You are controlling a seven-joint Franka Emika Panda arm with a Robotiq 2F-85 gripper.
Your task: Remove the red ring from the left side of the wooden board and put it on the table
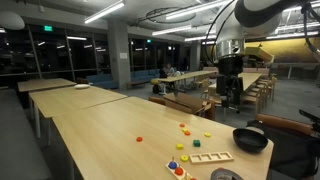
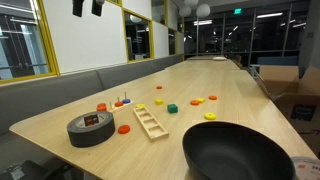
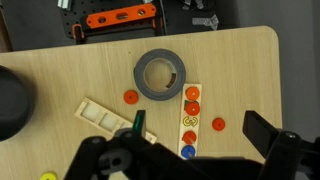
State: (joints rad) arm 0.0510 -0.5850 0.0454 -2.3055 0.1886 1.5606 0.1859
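A narrow wooden board (image 3: 200,120) lies on the table next to a tape roll and carries a row of rings. A red ring (image 3: 192,94) sits at the end nearest the tape, with a second red ring (image 3: 192,108) beside it, then, past a bare peg, orange and blue ones. In an exterior view the board (image 2: 120,103) has a red ring (image 2: 101,107) at its left end. My gripper (image 3: 200,130) is open and empty, high above the board. It hangs well above the table in an exterior view (image 1: 228,97).
A black tape roll (image 3: 160,75) (image 2: 90,128) lies next to the board. A black bowl (image 2: 240,155) (image 1: 250,140), a slotted wooden tray (image 3: 100,115) (image 2: 150,122) and loose red discs (image 3: 131,97) (image 3: 218,124) lie on the table (image 3: 250,70).
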